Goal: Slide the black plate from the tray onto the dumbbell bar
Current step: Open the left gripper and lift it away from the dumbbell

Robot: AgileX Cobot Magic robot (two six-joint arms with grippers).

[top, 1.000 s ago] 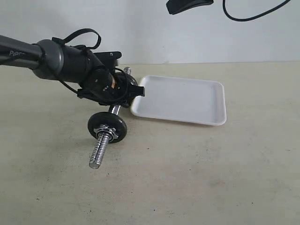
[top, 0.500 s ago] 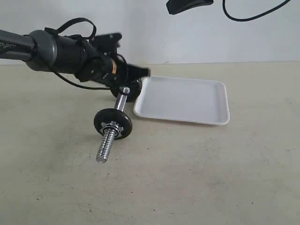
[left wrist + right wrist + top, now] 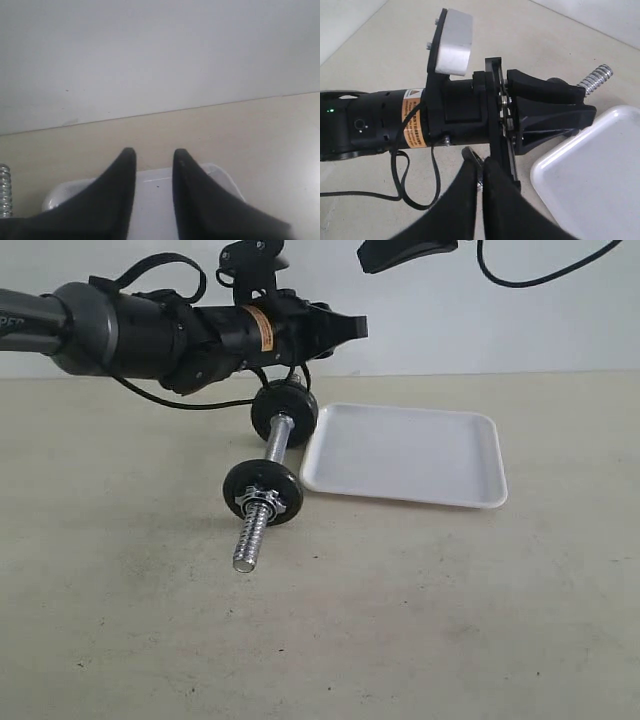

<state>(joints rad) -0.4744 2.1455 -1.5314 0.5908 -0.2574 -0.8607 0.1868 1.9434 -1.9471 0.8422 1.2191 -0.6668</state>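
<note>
The dumbbell bar point(image 3: 274, 450) lies on the table, with one threaded end pointing toward the front. Two black discs sit on it. The black plate point(image 3: 285, 412) is at the far end beside the tray's corner. The other disc point(image 3: 263, 492) is nearer, with a star nut against it. The white tray point(image 3: 405, 455) holds nothing. My left gripper point(image 3: 345, 328) point(image 3: 154, 152) hangs open and empty, above and behind the far disc. My right gripper point(image 3: 481, 167) is up at the top edge point(image 3: 400, 252), its fingers pressed together. A small dark bit shows at its tips.
The left arm's black body and cable point(image 3: 150, 335) stretch from the left edge above the table. In the right wrist view, that arm point(image 3: 460, 115) lies just beyond my right fingers, with the bar's threaded end point(image 3: 596, 78) and the tray point(image 3: 600, 175) past it.
My left gripper has let go at the bar's far end and risen up and to the right. The bar with its discs and the tray have shifted slightly right.
</note>
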